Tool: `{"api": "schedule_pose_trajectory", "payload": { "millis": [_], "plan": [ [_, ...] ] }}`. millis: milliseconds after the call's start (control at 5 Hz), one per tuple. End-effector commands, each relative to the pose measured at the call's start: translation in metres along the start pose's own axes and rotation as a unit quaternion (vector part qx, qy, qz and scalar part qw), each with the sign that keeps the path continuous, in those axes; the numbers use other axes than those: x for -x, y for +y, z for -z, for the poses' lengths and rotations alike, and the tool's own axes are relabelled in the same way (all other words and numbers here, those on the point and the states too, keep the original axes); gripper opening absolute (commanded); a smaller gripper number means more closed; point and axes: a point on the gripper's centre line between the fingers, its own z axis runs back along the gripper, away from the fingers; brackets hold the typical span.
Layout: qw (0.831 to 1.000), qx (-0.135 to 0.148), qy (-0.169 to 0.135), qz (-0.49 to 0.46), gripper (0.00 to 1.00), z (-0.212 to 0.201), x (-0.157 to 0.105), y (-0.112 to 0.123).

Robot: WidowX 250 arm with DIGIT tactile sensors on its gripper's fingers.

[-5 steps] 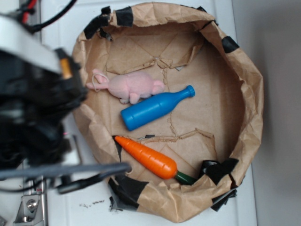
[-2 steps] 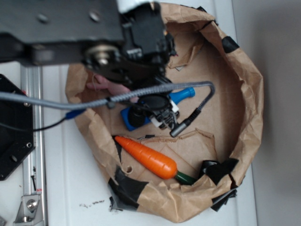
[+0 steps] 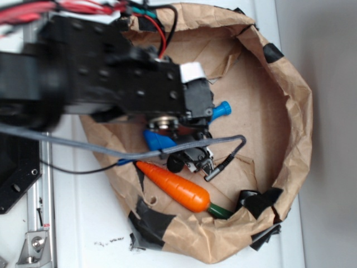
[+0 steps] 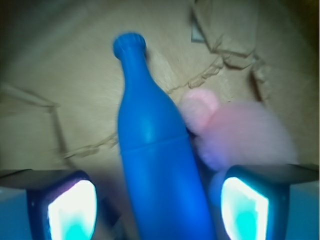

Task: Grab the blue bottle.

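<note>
The blue bottle point(image 4: 152, 150) lies on the brown paper floor of the bin, cap pointing away in the wrist view. My gripper point(image 4: 159, 212) is open and straddles the bottle's wide body, one pad point(image 4: 72, 210) on its left, the other pad point(image 4: 245, 210) on its right, with gaps on both sides. In the exterior view the arm hides most of the bottle; only its cap point(image 3: 222, 109) and a bit of its base point(image 3: 153, 139) show.
A pink plush toy point(image 4: 240, 132) lies right beside the bottle, close to the right pad. An orange carrot point(image 3: 175, 187) lies nearer the front of the paper bin point(image 3: 290, 111). The bin's crumpled walls ring the area.
The arm has swung in over the bin and come down over the bottle, now covering most of it and the pink plush in the exterior view.
</note>
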Motion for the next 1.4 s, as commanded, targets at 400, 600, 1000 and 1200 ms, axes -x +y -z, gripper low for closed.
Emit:
{"api": "schedule_pose_trajectory", "payload": {
  "millis": [400,600,1000,1200],
  "plan": [
    [0.982,-0.006,-0.005,0.189,1.0,0.01,-0.027,-0.039],
    [0.977,-0.008,0.012,0.212,1.0,0.028,-0.025,-0.027],
    [0.95,-0.042,-0.023,0.307,0.0,-0.016,-0.026,-0.02],
    [0.936,-0.012,-0.086,0.34,0.0,-0.065,-0.028,-0.023]
  ]
}}
